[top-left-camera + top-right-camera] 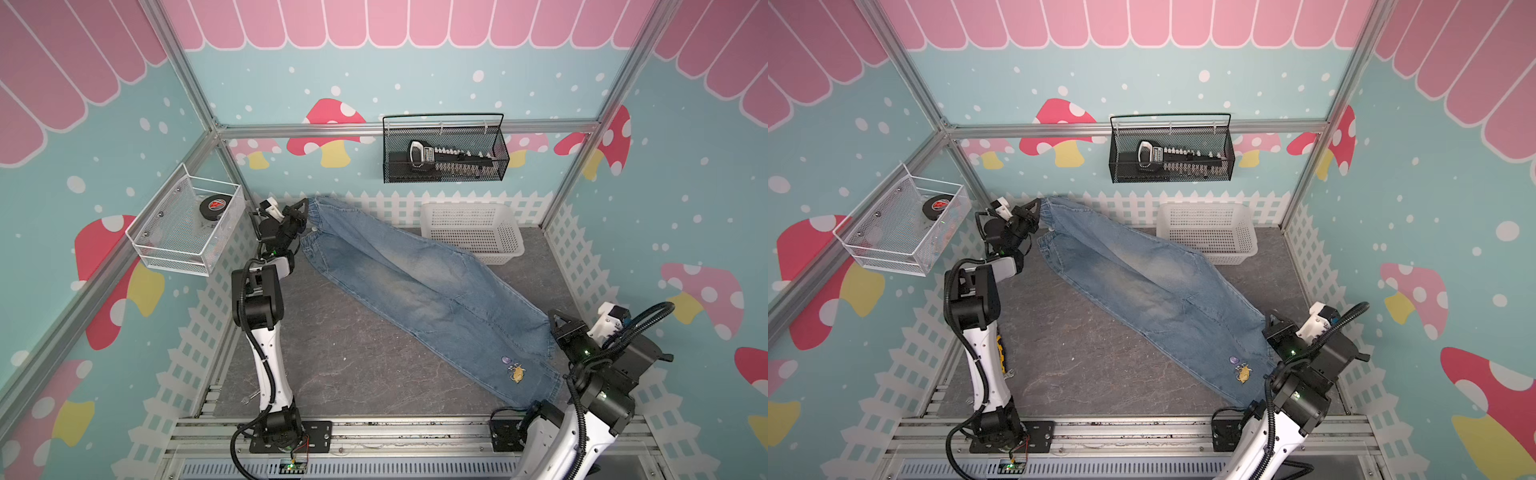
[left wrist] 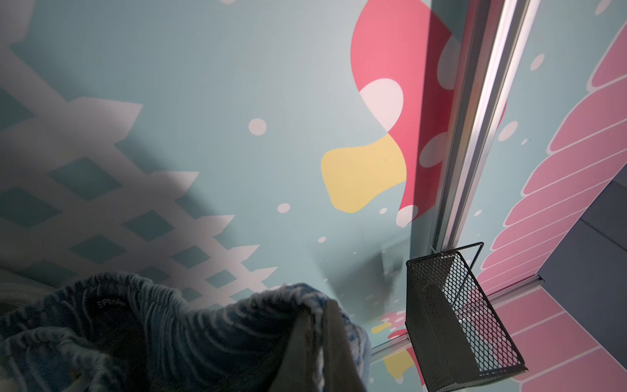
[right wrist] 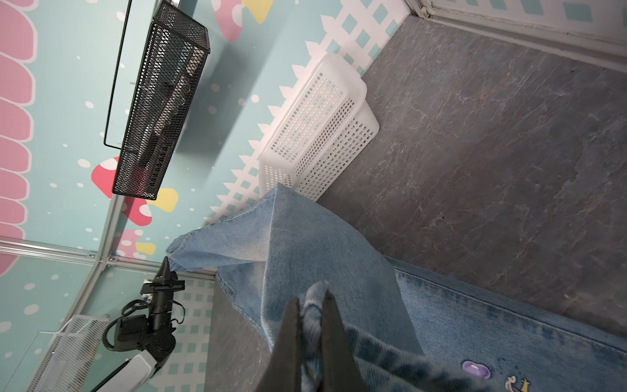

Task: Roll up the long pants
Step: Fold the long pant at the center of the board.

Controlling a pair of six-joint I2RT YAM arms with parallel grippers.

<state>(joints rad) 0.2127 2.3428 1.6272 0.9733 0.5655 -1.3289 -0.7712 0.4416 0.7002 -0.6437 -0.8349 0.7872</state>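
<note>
The long pants (image 1: 419,282) (image 1: 1150,282), light blue faded denim, lie stretched diagonally over the grey floor from back left to front right. My left gripper (image 1: 305,206) (image 1: 1038,205) (image 2: 317,307) is shut on the gathered elastic waistband (image 2: 152,322) at the back left, holding that edge lifted. My right gripper (image 1: 555,320) (image 1: 1271,321) (image 3: 312,295) is shut on a bunched hem at the front right, beside the small cartoon patch (image 1: 515,370) (image 1: 1241,370) (image 3: 476,369). Denim (image 3: 305,244) runs slack from the right jaws toward the left gripper (image 3: 166,264).
A white plastic basket (image 1: 505,239) (image 1: 1241,239) (image 3: 319,112) stands at the back right, touching the pants' edge. A black mesh basket (image 1: 494,166) (image 2: 451,322) (image 3: 159,101) hangs on the back wall. A white wire basket (image 1: 174,257) with a black disc hangs on the left wall.
</note>
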